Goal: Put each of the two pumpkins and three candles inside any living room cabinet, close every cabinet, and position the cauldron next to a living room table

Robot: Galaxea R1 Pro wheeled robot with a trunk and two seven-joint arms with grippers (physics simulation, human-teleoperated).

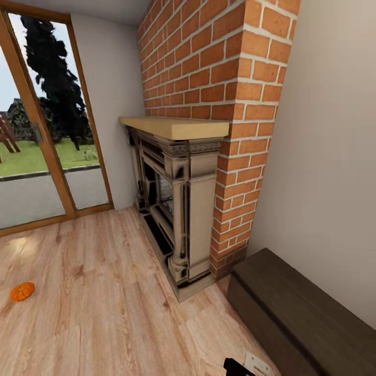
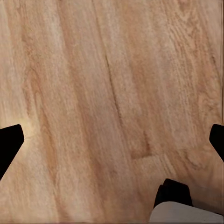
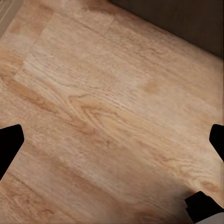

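A: Between the two black fingertips of our left gripper [image 2: 112, 140], w/ one tip at each side edge of the left wrist view, we see bare wood floor [image 2: 93, 93] and nothing else. Jaws spread wide, nothing held, nothing touched.

B: Same for our right gripper [image 3: 112, 140]. One dark tip [image 3: 9, 144] at each side of the right wrist view, wide apart, plank floor between them. Not gripping anything, no contact.

A: What's the dark strip in that view's corner?

B: Looks like the front of the cabinet [image 3: 186, 23], dark brown. So our right arm hangs near it, above the floor.

A: Agreed. From the head view the cabinet [image 1: 308, 313] runs along the pale wall [image 1: 329, 156] at right, low and long, top bare, its front looks closed as far as we can see. Its near end sits just beside the brick chimney [image 1: 230, 78].

B: Fireplace surround [image 1: 183, 209] stands against the brick, w/ a light wood mantel [image 1: 177, 127] on top.

A: And the task things?

B: One pumpkin [image 1: 22, 291], orange, lying on the floor at far left, well apart from the cabinet, w/ the fireplace between the two, roughly. It's near the glass door [image 1: 42, 130], wood frame, lawn and a dark tree outside.

A: Bottom edge of the head view, a black bit w/ a white part [image 1: 245, 365]?

B: Part of our own arm prob., can't tell which piece.
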